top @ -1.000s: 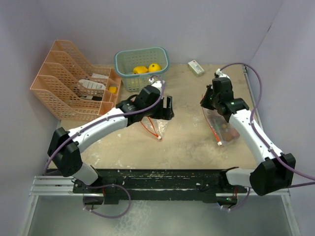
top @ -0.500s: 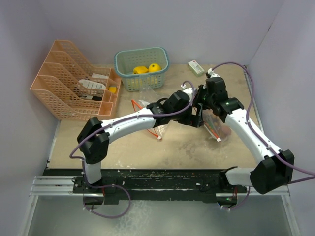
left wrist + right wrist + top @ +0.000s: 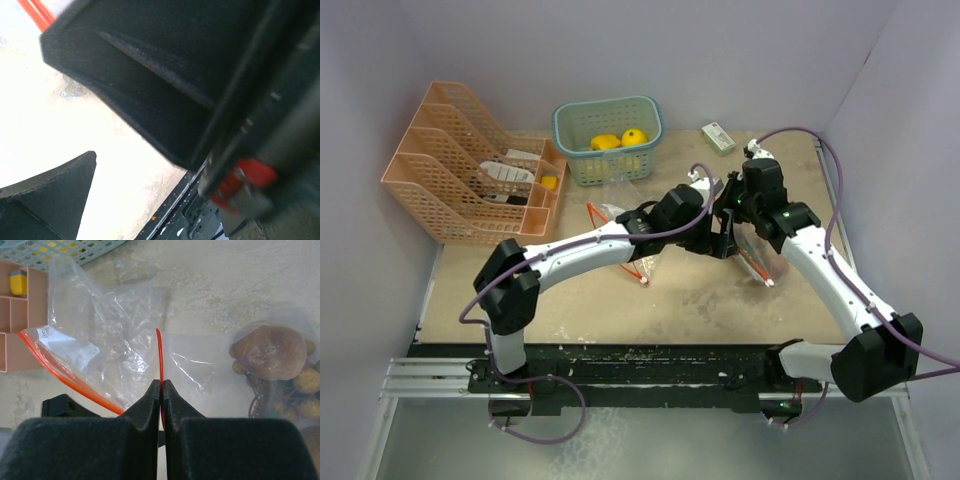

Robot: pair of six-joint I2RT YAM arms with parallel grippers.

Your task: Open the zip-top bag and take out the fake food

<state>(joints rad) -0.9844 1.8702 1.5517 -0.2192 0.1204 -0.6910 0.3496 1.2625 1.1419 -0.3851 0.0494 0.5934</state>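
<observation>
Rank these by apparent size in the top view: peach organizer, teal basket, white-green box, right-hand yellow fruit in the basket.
1. peach organizer
2. teal basket
3. white-green box and yellow fruit: about alike, too close to rank.

no text legible anywhere, small dark print on a white patch of the crumpled zip-top bag (image 3: 100,335) at left too blurred to read, red and green marks on the white box (image 3: 718,137) at the far edge too small to read
</observation>
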